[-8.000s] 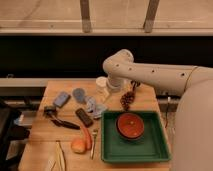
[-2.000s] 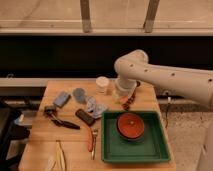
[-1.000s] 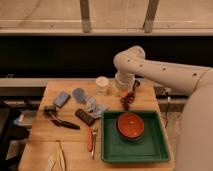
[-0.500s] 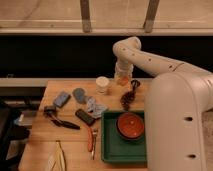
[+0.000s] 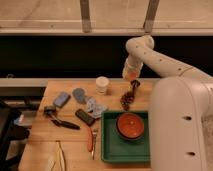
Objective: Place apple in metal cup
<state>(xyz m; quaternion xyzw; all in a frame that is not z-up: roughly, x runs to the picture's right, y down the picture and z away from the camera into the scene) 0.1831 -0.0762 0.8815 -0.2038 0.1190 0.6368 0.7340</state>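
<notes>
The apple [image 5: 131, 76] shows as a small orange-yellow round shape in my gripper [image 5: 131, 75], which is shut on it at the end of the white arm near the table's back edge. Just below it stands the metal cup [image 5: 135, 85], small and dark, at the back right of the wooden table [image 5: 67, 142]. The apple hangs above the cup's rim and is partly covered by the gripper.
A dark reddish lumpy bunch [image 5: 126, 101] lies in front of the metal cup. A white cup [image 5: 102, 84] stands to its left. A green tray [image 5: 108, 147] holds a red bowl [image 5: 130, 125]. A carrot [image 5: 90, 139], grey-blue items [image 5: 62, 98] and a black tool [image 5: 59, 120] lie on the left.
The arm has moved toward the back of the table. The gripper with the apple now hangs over the metal cup.
</notes>
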